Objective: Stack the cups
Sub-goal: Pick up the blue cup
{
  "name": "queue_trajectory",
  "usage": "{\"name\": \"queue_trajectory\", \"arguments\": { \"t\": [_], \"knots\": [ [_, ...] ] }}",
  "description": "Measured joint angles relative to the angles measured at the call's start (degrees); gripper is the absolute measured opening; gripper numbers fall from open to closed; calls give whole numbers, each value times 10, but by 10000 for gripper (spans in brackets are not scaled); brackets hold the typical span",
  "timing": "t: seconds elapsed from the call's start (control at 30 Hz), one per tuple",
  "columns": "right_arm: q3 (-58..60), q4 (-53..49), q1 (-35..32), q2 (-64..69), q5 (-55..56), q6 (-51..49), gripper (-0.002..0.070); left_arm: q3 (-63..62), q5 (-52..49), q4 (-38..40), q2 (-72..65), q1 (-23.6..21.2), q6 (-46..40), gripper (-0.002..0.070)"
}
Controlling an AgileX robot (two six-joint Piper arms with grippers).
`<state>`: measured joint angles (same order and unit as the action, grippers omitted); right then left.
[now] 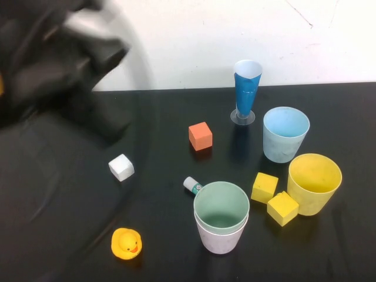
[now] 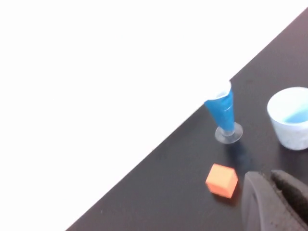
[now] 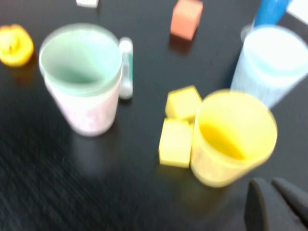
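The pale green cup (image 1: 221, 204) sits nested inside the pale pink cup (image 1: 221, 237) at the front middle; both show in the right wrist view (image 3: 80, 60), pink cup (image 3: 89, 110). The light blue cup (image 1: 285, 133) stands at the right, and the yellow cup (image 1: 314, 183) stands in front of it. My left arm (image 1: 59, 64) is a dark blur high at the back left, and its gripper (image 2: 269, 175) is shut and empty. My right gripper (image 3: 267, 182) is shut and empty, high above the table, outside the high view.
A tall dark-blue cone cup (image 1: 247, 91) stands at the back. An orange cube (image 1: 200, 136), a white cube (image 1: 121, 167), two yellow cubes (image 1: 264, 187) (image 1: 282, 207), a small white-green tube (image 1: 192, 185) and a yellow rubber duck (image 1: 126, 243) lie on the black table (image 1: 164, 247).
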<state>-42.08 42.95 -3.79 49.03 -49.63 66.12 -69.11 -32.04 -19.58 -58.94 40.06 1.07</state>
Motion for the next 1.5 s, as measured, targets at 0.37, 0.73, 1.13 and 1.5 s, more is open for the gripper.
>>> {"name": "queue_trajectory", "arguments": {
  "t": [0.37,0.73,1.13,1.5],
  "knots": [
    [-204,-30,71,238,-5,19,-3,324,55,-46,251,0,72,2],
    [-444,-246,162,477,-12,-112,89,447,73,-77,350,0,121,2],
    [-591,-265,163,676,-13,-187,464,502,171,-122,350,0,126,2],
    [-595,-246,164,710,-16,-189,71,502,187,-129,350,0,128,1]
  ]
}}
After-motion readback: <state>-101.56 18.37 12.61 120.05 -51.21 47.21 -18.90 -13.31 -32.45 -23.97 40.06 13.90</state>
